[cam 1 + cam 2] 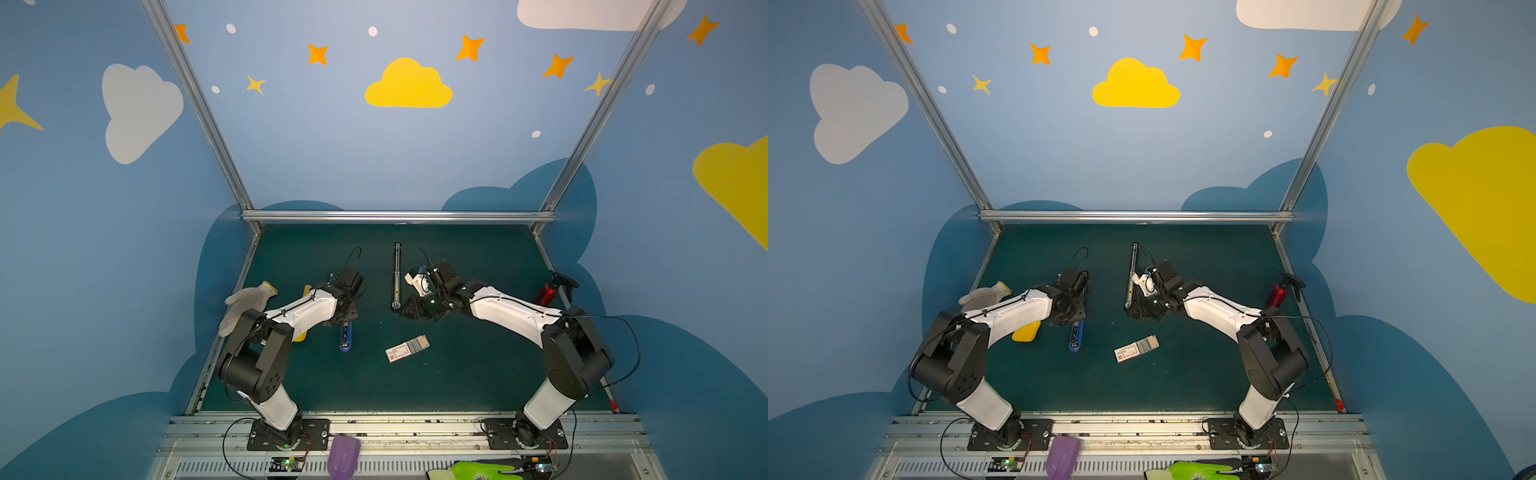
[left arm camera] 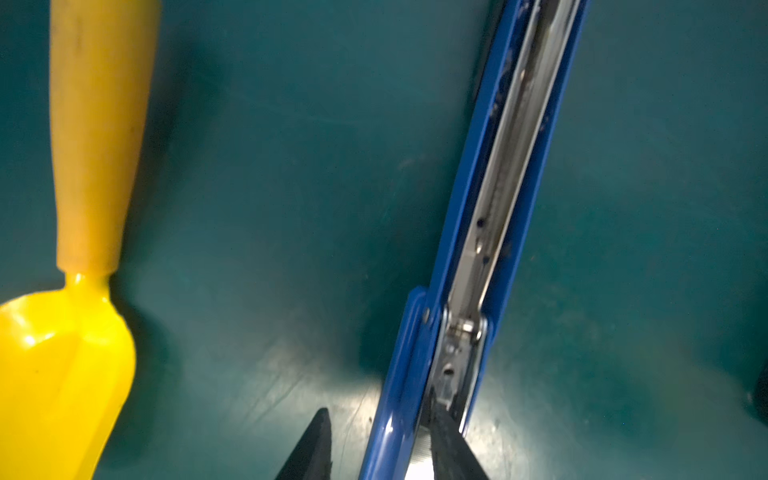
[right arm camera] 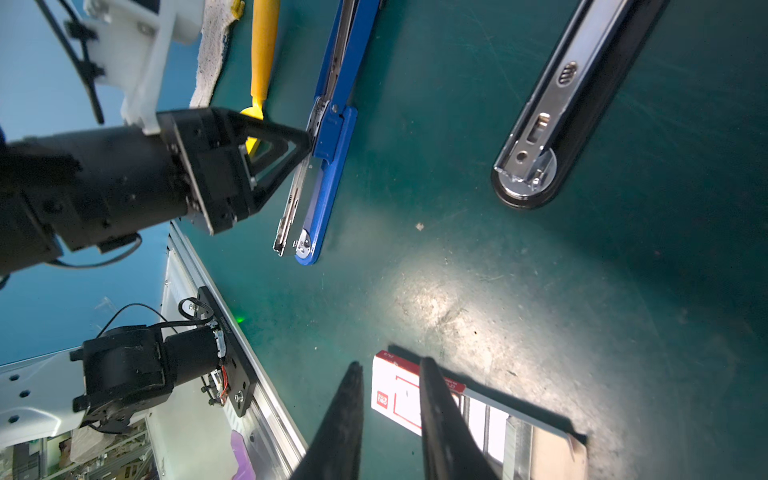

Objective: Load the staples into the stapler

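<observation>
Lying in tight grey rows, the short, thin, silvery staples [image 1: 417, 344] fill the drawer of a small white cardboard sliding box [image 1: 398, 352] with a red mark. The drawer stands partway out of its sleeve toward 2 o'clock. In both top views the box rests on the dark green bench [image 1: 478, 374], at about 6 o'clock from the bench's middle.

In the right wrist view the staples [image 3: 494, 432] show as bright white strips parted by dark lines, with a duller grey strip beside them.

The right end effector [image 3: 391, 365] hangs at 12 o'clock from the box, its fingers a narrow gap apart with nothing between them.

At 9 o'clock from the box lies a long blue stapler [image 1: 345, 336], opened flat with its steel channel bared. The left end effector [image 2: 378, 415] is spread at the hinge: one finger sits in the channel and its mate is clear of the blue side wall.

A long black stapler [image 1: 397, 274], also opened flat, lies at 12 o'clock. A glossy yellow scoop [image 2: 62, 374] lies beside the blue stapler.
</observation>
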`<state>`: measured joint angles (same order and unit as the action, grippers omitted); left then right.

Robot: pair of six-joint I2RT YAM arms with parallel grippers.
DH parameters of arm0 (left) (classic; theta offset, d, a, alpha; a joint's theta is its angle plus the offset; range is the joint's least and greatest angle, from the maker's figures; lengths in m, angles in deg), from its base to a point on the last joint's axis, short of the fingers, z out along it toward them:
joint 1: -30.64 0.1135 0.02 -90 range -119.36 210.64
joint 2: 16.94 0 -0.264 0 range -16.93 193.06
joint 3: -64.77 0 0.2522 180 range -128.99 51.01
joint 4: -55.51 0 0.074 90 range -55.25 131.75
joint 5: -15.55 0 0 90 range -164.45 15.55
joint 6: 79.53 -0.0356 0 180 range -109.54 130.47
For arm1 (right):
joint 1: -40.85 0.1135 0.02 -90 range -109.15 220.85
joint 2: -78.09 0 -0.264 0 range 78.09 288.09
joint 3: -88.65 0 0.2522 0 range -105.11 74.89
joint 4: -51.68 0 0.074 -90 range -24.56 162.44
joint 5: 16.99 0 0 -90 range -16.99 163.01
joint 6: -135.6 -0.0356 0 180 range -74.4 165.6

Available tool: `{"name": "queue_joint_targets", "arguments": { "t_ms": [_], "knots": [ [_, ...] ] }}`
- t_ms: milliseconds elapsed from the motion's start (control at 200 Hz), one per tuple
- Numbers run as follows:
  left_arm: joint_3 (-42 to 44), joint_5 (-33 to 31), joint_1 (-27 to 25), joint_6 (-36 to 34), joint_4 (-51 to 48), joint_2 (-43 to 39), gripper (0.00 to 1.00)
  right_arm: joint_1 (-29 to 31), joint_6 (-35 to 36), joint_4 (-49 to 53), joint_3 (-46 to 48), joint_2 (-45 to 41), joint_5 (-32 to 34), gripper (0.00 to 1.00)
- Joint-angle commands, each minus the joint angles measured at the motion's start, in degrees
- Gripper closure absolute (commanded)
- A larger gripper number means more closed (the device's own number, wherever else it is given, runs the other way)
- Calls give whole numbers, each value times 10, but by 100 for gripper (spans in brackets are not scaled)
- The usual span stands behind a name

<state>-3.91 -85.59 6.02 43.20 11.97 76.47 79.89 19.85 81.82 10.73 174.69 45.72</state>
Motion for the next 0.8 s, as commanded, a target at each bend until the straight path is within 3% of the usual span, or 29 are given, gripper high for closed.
{"name": "queue_joint_targets", "arguments": {
  "t_ms": [0, 365, 576, 796],
  "knots": [
    [44, 15, -16, 21, -65, -21, 60, -3, -2, -6, 4, -12, -7, 75],
    [83, 0, -67, 80, -145, -103, 59, -3, -7, -9, 3, -8, -12, 75],
    [46, -27, -68, 85, -155, -167, 43, -3, -6, -7, -2, -3, -17, 74],
    [-32, -9, -20, 24, -95, -84, 33, -3, -3, 12, -31, 24, -27, 65]
  ]
}}
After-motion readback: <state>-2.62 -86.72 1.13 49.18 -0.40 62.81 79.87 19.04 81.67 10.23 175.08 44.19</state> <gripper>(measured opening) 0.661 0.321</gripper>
